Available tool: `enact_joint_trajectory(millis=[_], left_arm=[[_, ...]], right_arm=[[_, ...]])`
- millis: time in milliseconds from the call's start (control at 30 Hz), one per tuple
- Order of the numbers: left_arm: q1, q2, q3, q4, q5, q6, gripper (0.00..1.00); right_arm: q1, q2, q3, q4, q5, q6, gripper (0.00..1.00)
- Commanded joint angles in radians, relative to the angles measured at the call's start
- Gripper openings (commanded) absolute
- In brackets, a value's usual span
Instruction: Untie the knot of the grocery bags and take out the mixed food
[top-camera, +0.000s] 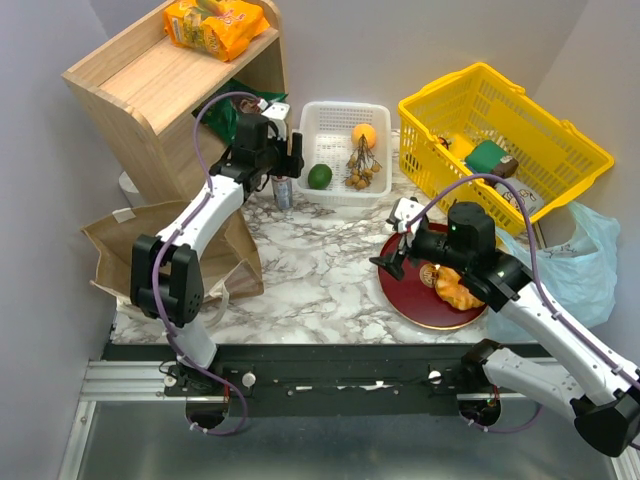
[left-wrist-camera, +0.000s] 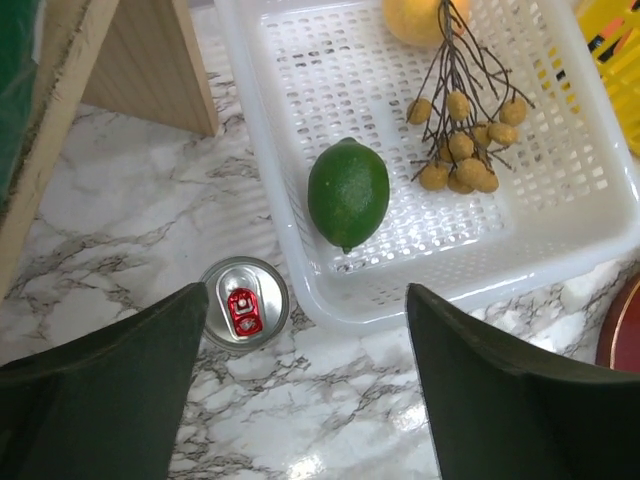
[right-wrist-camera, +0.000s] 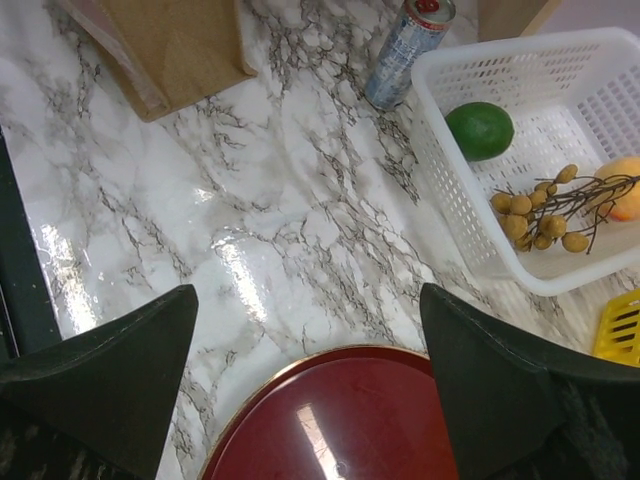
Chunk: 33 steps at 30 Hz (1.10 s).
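The brown paper bag (top-camera: 130, 240) lies at the left, the light blue plastic bag (top-camera: 585, 260) slumped at the right; no knot shows. A white basket (top-camera: 345, 195) holds an orange (top-camera: 364, 135), a green fruit (left-wrist-camera: 348, 192) and a brown bunch (left-wrist-camera: 460, 150). A ring pastry (top-camera: 455, 285) lies on the red plate (right-wrist-camera: 330, 420). An orange packet (top-camera: 215, 25) sits on the shelf, a green packet (top-camera: 225, 115) inside it. My left gripper (left-wrist-camera: 305, 295) is open and empty over the marble beside the basket. My right gripper (right-wrist-camera: 307, 292) is open and empty over the plate's left edge.
A drink can (left-wrist-camera: 245, 302) stands just left of the white basket, close to my left finger. The wooden shelf (top-camera: 160, 80) is at the back left. The yellow basket (top-camera: 560, 130) with goods is at the back right.
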Motion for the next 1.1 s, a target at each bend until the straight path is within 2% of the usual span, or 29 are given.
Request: enact_joint_trajectory(millis=[0,100,133,200,233,267,300,333,500,600,900,1067], left_arm=[[-0.016,-0.117,-0.059,0.066,0.141,0.051,0.81],[-0.046,-0.172,-0.113,0.068,0.212,0.129,0.75],[-0.054,-0.185,-0.145,0.045,0.236,0.214,0.65],[-0.072,-0.214,-0.189,0.029,0.22,0.278,0.44],[-0.086,-0.223,-0.246,0.023,0.218,0.325,0.23],[-0.098,-0.229,-0.275,0.02,0.186,0.358,0.12],[-0.112,-0.232,-0.303,0.019,0.151,0.387,0.03],[-0.141,-0.229,-0.342,0.005,0.123,0.419,0.0],[-0.195,-0.179,-0.416,0.034,-0.03,0.626,0.0],[-0.197,-0.114,-0.423,0.078,-0.062,0.691,0.0],[-0.197,0.113,-0.282,0.077,-0.154,0.752,0.0],[-0.184,0.173,-0.24,0.088,-0.196,0.781,0.0]], right_arm=[[-0.023,-0.028,-0.023,-0.001,-0.009,0.013,0.99],[-0.029,-0.033,-0.032,-0.002,-0.005,0.008,0.99],[-0.029,-0.033,-0.032,-0.001,0.001,0.002,0.99],[-0.029,-0.031,-0.029,-0.001,0.008,-0.006,0.99],[-0.029,-0.028,-0.026,-0.001,0.012,-0.009,1.0],[-0.03,-0.025,-0.024,-0.001,0.014,-0.009,0.99],[-0.03,-0.024,-0.021,-0.001,0.014,-0.01,0.99],[-0.03,-0.022,-0.017,-0.001,0.012,-0.01,0.99],[-0.032,-0.01,-0.001,-0.018,0.014,-0.015,0.99],[-0.03,-0.001,0.002,-0.032,0.009,-0.012,0.99],[-0.03,0.03,0.017,-0.041,-0.008,-0.006,0.99],[-0.03,0.042,0.031,-0.042,-0.011,-0.007,0.99]])
